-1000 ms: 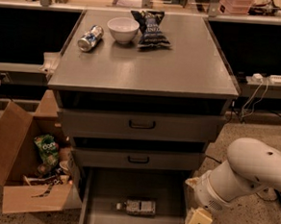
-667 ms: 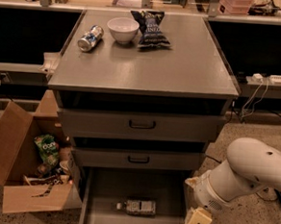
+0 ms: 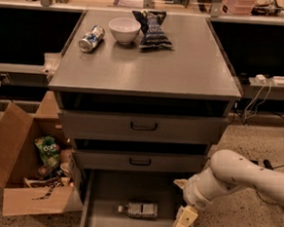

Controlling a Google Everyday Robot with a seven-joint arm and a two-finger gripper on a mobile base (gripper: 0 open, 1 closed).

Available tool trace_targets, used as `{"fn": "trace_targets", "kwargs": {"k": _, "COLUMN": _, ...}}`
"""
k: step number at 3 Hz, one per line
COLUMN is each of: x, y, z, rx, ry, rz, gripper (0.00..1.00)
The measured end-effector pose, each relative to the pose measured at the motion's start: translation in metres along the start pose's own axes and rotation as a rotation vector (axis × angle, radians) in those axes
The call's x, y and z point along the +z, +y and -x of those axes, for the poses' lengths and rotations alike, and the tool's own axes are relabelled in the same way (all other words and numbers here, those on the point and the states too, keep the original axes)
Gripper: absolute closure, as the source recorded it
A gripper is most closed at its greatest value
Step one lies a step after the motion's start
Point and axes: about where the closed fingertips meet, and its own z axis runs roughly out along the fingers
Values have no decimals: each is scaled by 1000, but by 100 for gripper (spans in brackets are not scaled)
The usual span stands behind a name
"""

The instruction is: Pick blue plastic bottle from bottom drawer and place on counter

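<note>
Low at the open bottom drawer (image 3: 108,189), the blue plastic bottle (image 3: 142,209) lies on its side on the drawer's flat floor, white cap pointing toward the drawer's left wall, label facing up. It sits near the middle of the drawer, toward the front, with nothing touching it. The robot's gripper (image 3: 183,222) hangs pointing downward at the drawer's right wall, just beside the bottle but apart from it; whether it is spread or pressed together cannot be told from this angle, and it holds nothing that can be seen. Its white arm (image 3: 245,177) reaches in from the right of the drawer. Directly above the drawer, an upper drawer (image 3: 143,127) and a middle drawer (image 3: 139,161), both grey with dark bar handles, are pushed nearly closed. Higher above the drawer, the counter (image 3: 149,72) carries a silver-and-blue can (image 3: 91,38) lying on its side, a white bowl (image 3: 124,29) and a dark snack bag (image 3: 152,29), all at the far edge. Left of the drawer, an open cardboard box (image 3: 8,150) on the floor holds a green packet (image 3: 48,151) and other clutter.
</note>
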Motion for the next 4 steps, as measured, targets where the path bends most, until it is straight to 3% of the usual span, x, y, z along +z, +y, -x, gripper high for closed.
{"fn": "trace_targets", "kwargs": {"k": 1, "x": 56, "y": -31, "z": -14, "rx": -48, "ry": -24, "rz": 8, "gripper": 0}}
{"fn": "trace_targets", "kwargs": {"k": 3, "x": 160, "y": -81, "z": -37, "rx": -43, "ry": -103, "rz": -9, "gripper": 0}}
{"fn": "trace_targets", "kwargs": {"k": 4, "x": 217, "y": -108, "z": -45, "rx": -30, "ry": -110, "rz": -12, "gripper": 0}}
